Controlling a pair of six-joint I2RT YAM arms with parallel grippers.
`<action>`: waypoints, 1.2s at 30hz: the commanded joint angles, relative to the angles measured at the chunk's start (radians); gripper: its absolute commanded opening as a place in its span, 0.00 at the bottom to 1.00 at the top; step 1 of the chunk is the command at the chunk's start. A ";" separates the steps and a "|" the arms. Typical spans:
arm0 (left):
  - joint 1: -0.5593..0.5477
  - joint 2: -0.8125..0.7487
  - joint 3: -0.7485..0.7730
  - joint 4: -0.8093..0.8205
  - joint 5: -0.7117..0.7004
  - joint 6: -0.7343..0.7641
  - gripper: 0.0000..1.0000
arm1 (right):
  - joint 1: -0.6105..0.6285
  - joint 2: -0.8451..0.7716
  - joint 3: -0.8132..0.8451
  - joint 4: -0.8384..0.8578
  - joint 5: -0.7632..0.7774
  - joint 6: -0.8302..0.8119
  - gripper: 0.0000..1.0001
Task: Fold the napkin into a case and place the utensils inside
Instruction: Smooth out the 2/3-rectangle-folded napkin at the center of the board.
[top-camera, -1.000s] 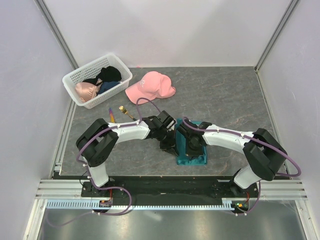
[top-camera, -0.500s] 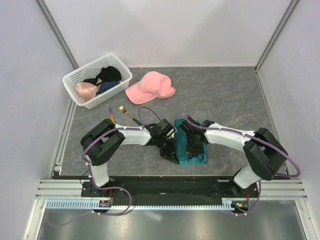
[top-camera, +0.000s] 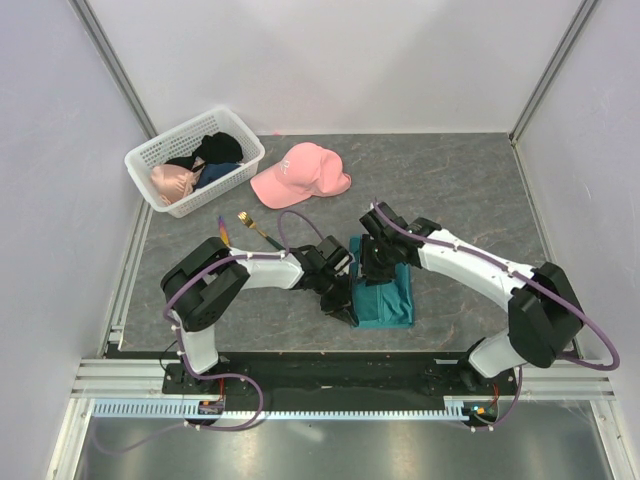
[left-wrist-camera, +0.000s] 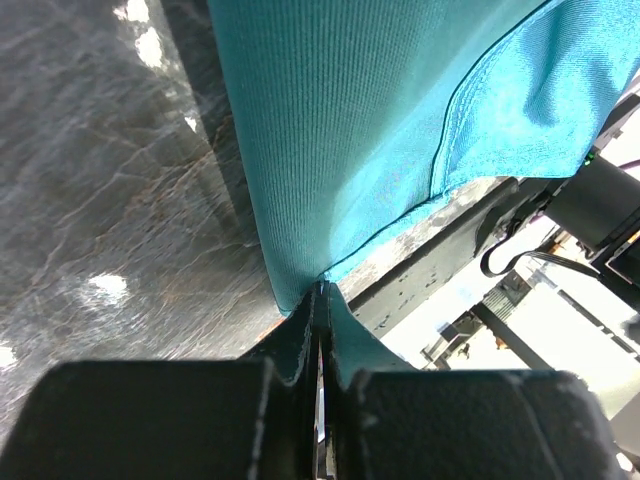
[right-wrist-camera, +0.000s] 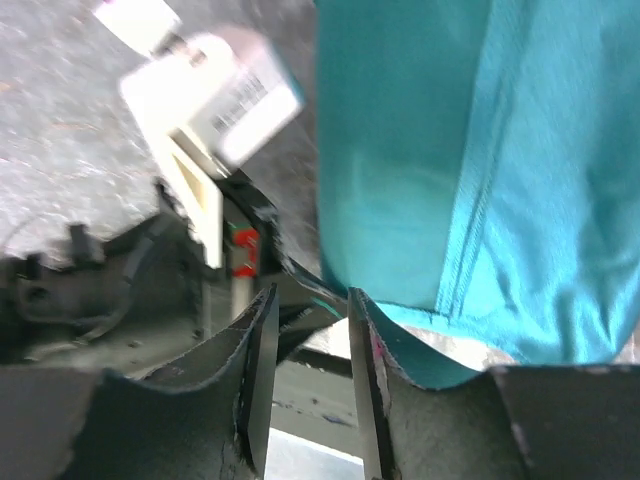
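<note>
My left gripper (left-wrist-camera: 320, 292) is shut and pressing on the lower-left edge of the napkin (top-camera: 388, 298), a folded strip at lower centre of the overhead view. My right gripper (right-wrist-camera: 310, 300) gapes, seemingly empty. Any tug leftward could undo the fold. The utensils (top-camera: 250, 226) lie upper left of it.

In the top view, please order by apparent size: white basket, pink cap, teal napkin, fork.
1. white basket
2. pink cap and teal napkin: they look alike, and the napkin is partly covered
3. fork
</note>
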 joint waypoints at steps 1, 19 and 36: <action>-0.005 -0.029 0.032 -0.018 -0.029 0.039 0.02 | -0.018 0.063 0.043 0.024 -0.046 -0.036 0.36; -0.005 -0.025 -0.019 0.011 -0.061 0.003 0.02 | -0.137 0.301 0.032 0.258 -0.134 -0.134 0.00; -0.005 -0.170 0.080 -0.145 -0.136 0.096 0.22 | -0.281 0.060 0.096 -0.091 -0.118 -0.235 0.47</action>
